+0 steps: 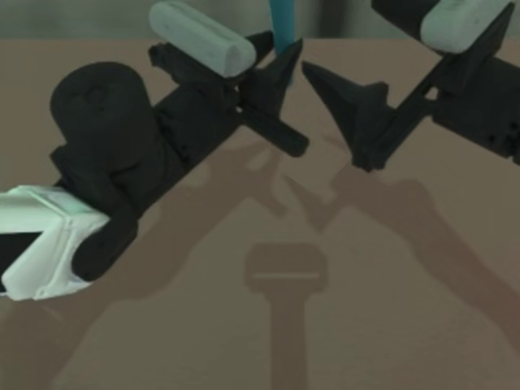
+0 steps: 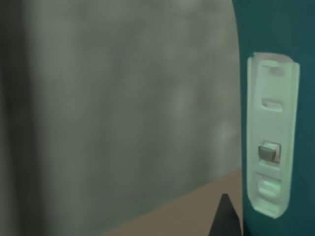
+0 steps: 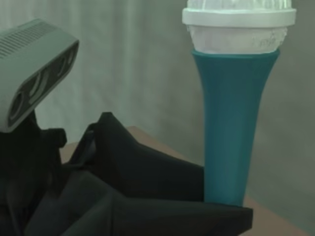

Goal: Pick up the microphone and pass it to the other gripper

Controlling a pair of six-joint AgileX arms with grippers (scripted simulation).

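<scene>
Left gripper (image 1: 280, 69) in the top view sits near the middle of the table's far edge, its pointed black fingers closed on the lower end of the microphone (image 1: 283, 24), whose teal handle rises straight toward the camera and runs out of the top of the picture. Facing it from the right, the right gripper (image 1: 345, 101) hangs just beside the microphone without touching it; whether its fingers are apart or together cannot be told from above. Both arms cast long shadows across the brown table (image 1: 203, 325).

From the left wrist view, the teal handle of the microphone (image 2: 246, 98) fills one side of the picture, very close, with its pale switch panel (image 2: 271, 135) facing the camera. One black fingertip (image 2: 225, 216) shows beside the handle, with the table's edge and a grey wall behind.

From the right wrist view, the microphone (image 3: 231, 123) stands upright, whitish rounded head uppermost, its narrow foot clamped between the left gripper's black fingers (image 3: 147, 191). That arm's pale wrist camera (image 3: 34, 73) is beside it
</scene>
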